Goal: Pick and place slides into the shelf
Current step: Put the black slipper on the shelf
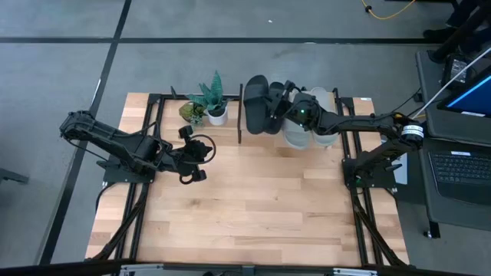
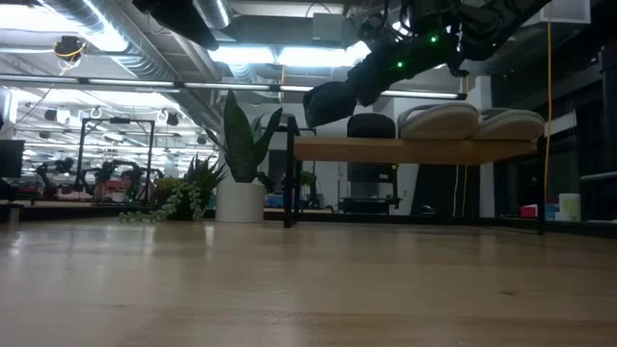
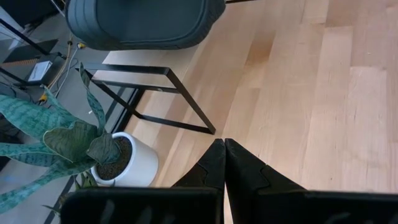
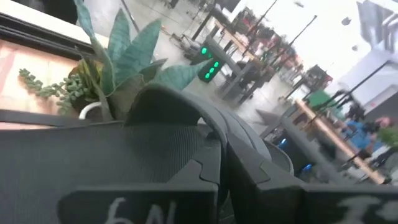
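Note:
The shelf (image 2: 415, 149) stands at the table's far edge, and two light grey slides (image 2: 439, 120) (image 2: 506, 123) lie side by side on its wood top. My right gripper (image 1: 287, 100) reaches in from the right and is shut on a black slide (image 1: 257, 103). It holds that slide above the shelf's left end (image 2: 337, 101). The left wrist view shows the slide's sole (image 3: 137, 22) from below, over the shelf's black frame (image 3: 161, 93). My left gripper (image 1: 205, 147) hovers shut and empty over the table, left of centre. My right gripper pinches the black slide between its two fingers (image 4: 205, 186), at the slide's edge beside the strap (image 4: 177, 109); the fingers hide the exact spot. They come about level from the table's right. The slide is lifted clear and tilted, its free end (image 2: 316, 104) drooping left.
A snake plant in a white pot (image 1: 216, 107) and a small trailing plant (image 1: 190, 113) stand just left of the shelf. A laptop (image 1: 460, 169) sits on a stand beyond the table's right edge. Bare wooden tabletop (image 1: 261, 207) stretches toward the near edge.

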Robot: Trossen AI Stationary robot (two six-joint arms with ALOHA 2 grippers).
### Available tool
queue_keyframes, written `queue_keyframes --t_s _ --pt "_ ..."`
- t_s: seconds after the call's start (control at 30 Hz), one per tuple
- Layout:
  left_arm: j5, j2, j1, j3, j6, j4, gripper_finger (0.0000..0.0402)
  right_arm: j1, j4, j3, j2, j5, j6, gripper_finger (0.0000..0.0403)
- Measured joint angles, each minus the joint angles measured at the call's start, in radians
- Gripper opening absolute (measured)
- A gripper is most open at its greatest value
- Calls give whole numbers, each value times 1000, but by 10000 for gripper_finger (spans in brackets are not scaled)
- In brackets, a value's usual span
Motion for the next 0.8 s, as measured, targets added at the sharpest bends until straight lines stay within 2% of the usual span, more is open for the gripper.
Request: queue_keyframes --t_s 0.13,0.33,0.8 --pt "0 0 0 0 0 0 0 13 50 4 -3 -3 -50 12" --pt "0 0 0 0 0 0 0 13 -64 51 3 -4 -48 12" --pt "0 0 0 0 0 0 0 19 -61 62 66 -3 -49 13"
